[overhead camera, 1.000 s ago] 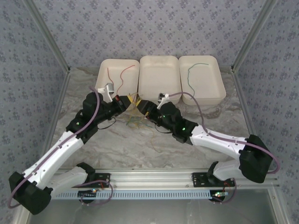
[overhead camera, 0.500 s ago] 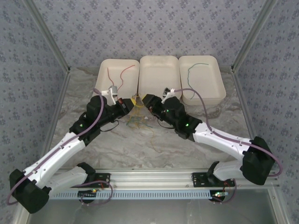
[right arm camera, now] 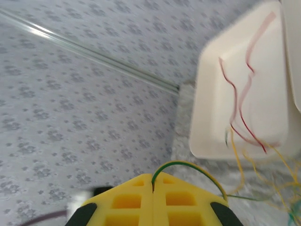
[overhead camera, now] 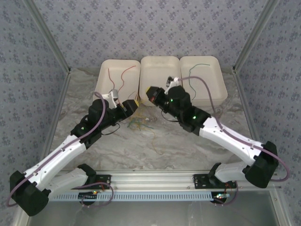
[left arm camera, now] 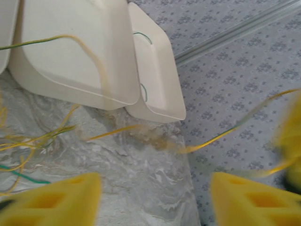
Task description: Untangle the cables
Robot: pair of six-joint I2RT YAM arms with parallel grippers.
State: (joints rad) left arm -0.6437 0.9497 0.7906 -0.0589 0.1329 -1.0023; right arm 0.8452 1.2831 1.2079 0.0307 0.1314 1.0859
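We are pulling a green-yellow cable (right arm camera: 186,163) out of the tangle (overhead camera: 137,123) on the bench (overhead camera: 117,146). The right jaws are clenched on it and the left jaws released. Next, we judge, it needs lifting clear toward the middle tray (overhead camera: 160,75).

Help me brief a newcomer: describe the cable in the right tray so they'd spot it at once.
White trays stand in a row along the far edge of the table. In the right tray lies one thin green cable, curving from far rim toward near. It lies alone, whereas the cables in the left tray are red and the tangle on the table is mostly yellow.
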